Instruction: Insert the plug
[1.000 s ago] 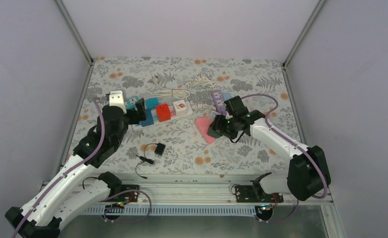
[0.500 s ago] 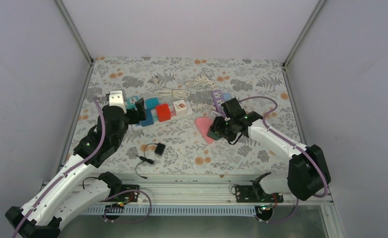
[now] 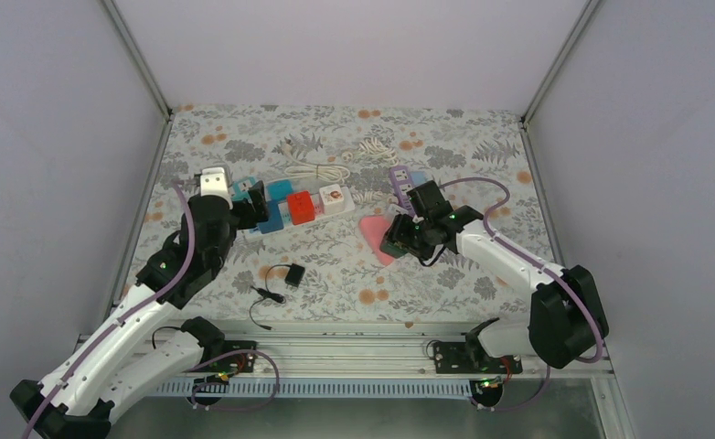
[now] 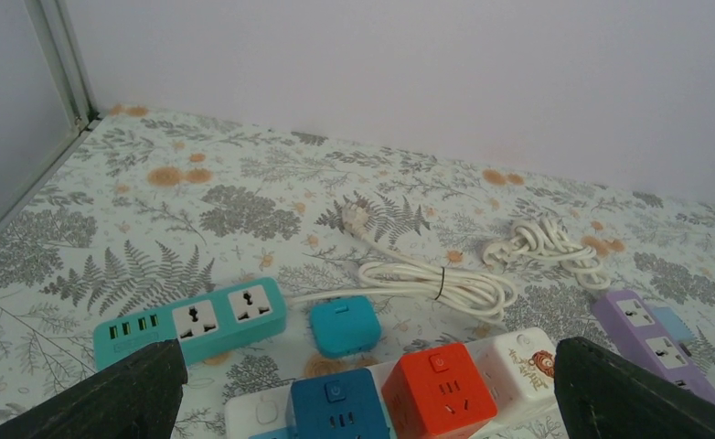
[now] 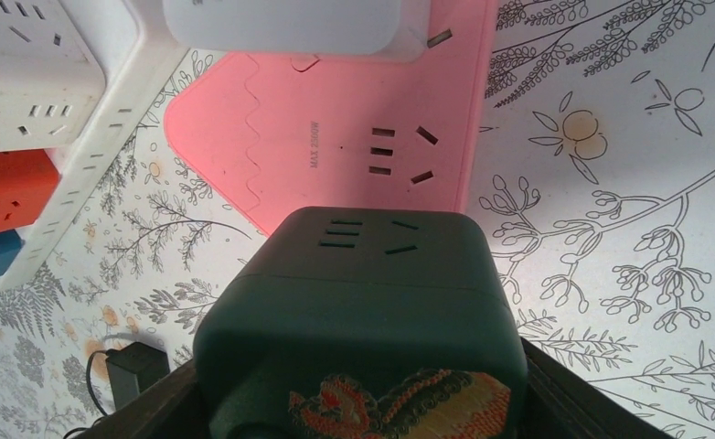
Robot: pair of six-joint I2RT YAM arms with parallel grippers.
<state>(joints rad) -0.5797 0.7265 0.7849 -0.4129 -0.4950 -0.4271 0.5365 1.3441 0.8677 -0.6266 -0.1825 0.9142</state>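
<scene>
My right gripper is shut on a dark green cube plug with an orange emblem. Its jaws press both sides of the cube. The cube hangs just above the near end of a pink socket strip, whose free socket slots show right beyond it. A white cube sits plugged into the pink strip farther along. The top view shows the pink strip under the gripper. My left gripper is open and empty, high over a white strip carrying a blue cube and a red cube.
A teal strip, a teal cube, coiled white cords and a purple strip lie behind the white strip. A black adapter with its cable lies on the floral mat near the front.
My right gripper has shifted slightly left with the green cube, staying over the pink strip. The left arm has not moved.
</scene>
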